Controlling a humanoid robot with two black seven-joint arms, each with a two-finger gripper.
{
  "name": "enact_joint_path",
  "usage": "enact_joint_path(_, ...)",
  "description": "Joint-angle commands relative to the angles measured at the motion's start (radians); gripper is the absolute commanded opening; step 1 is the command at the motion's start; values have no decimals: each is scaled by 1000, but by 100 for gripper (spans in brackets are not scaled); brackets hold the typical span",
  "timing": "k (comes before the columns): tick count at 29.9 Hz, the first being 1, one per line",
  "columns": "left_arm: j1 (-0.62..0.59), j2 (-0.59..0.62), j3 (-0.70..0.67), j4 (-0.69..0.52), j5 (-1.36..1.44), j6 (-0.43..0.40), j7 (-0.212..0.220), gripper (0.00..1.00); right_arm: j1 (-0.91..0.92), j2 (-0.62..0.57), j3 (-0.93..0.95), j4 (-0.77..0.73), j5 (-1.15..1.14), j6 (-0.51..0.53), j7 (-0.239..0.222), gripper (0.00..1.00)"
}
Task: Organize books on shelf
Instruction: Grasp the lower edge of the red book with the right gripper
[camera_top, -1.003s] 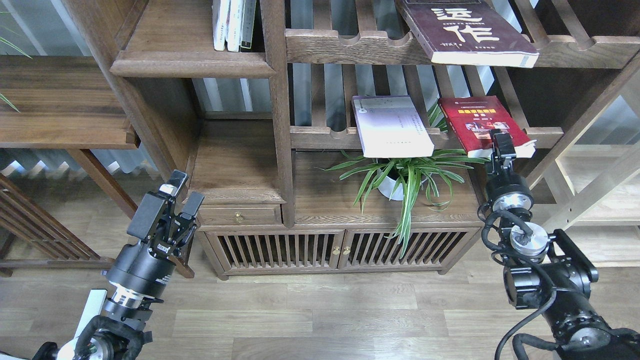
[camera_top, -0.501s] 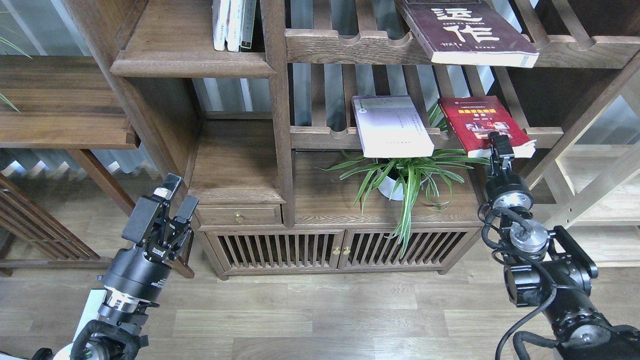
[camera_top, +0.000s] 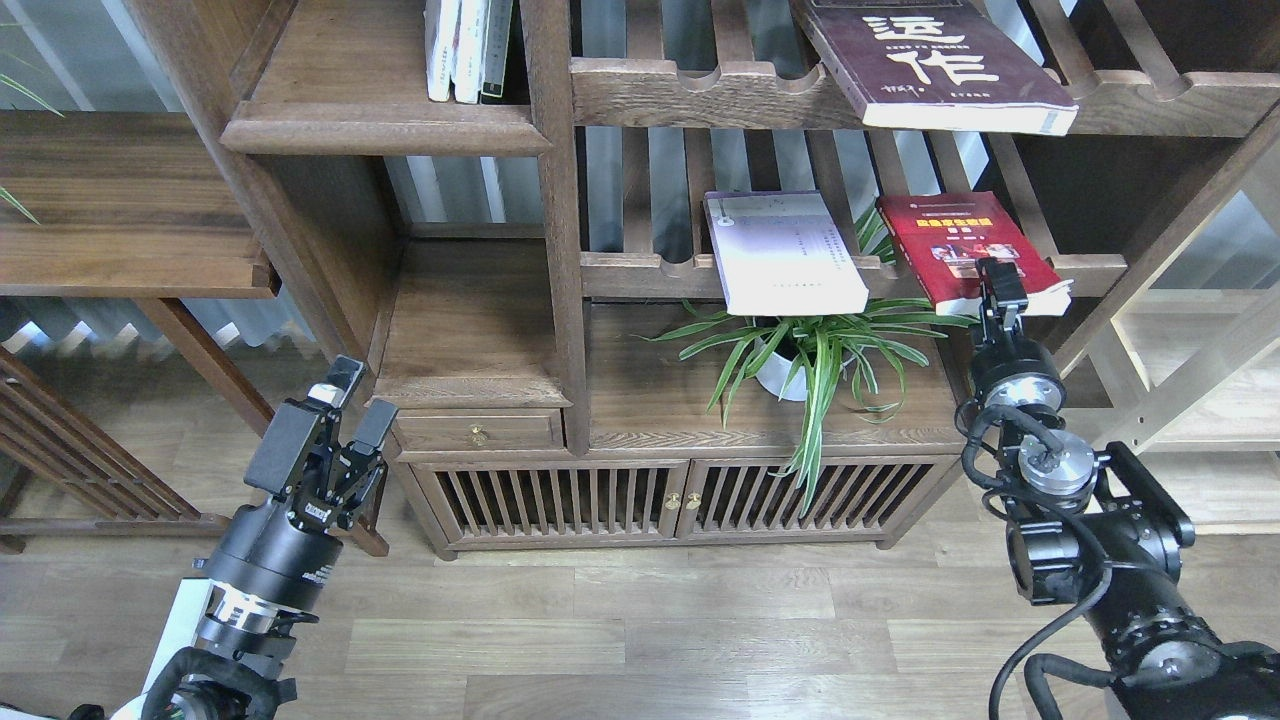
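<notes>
A dark maroon book (camera_top: 930, 60) with white characters lies tilted on the upper slatted rack. A pale lavender-white book (camera_top: 785, 255) and a red book (camera_top: 945, 240) lie on the lower slatted rack, overhanging its front rail. The solid brown shelf (camera_top: 380, 130) with the moulded edge is at the upper left. My right gripper (camera_top: 1001, 283) is at the red book's front edge, seen end-on; its fingers cannot be told apart. My left gripper (camera_top: 365, 392) is open and empty, low at the left, in front of the drawer.
A few upright books (camera_top: 465, 50) stand at the right end of the solid shelf. A potted spider plant (camera_top: 810, 350) stands under the lower rack. A cabinet with slatted doors (camera_top: 560, 500) is below. A brown side table (camera_top: 120, 200) is at the left.
My left gripper has dropped slightly and drawn back. My right gripper has edged a little left at the red book's front edge. The books have not moved.
</notes>
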Motion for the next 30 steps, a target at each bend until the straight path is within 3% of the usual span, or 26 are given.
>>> enact_joint_path(1,0,0,-1,0,0,0,0,99,2,1,0,0,0,0,0,79)
enact_joint_path(7,2,0,-2,0,0,0,0,99,2,1,3,-1,0,0,15,72)
enact_joint_path(15,5,0,-2,0,0,0,0,99,2,-1,2,0,-2,0,24,54)
enact_joint_path(19,7,0,-2,-1,0,0,0,99,2,2,0,0,-2,0,24,51)
enact_joint_path(26,8,0,-2,0,0,0,0,99,4,2,0,2,-2,1,24,35)
enact_joint_path(30,8,0,-2,0,0,0,-2,99,16,4,0,2,-2,3,24,33)
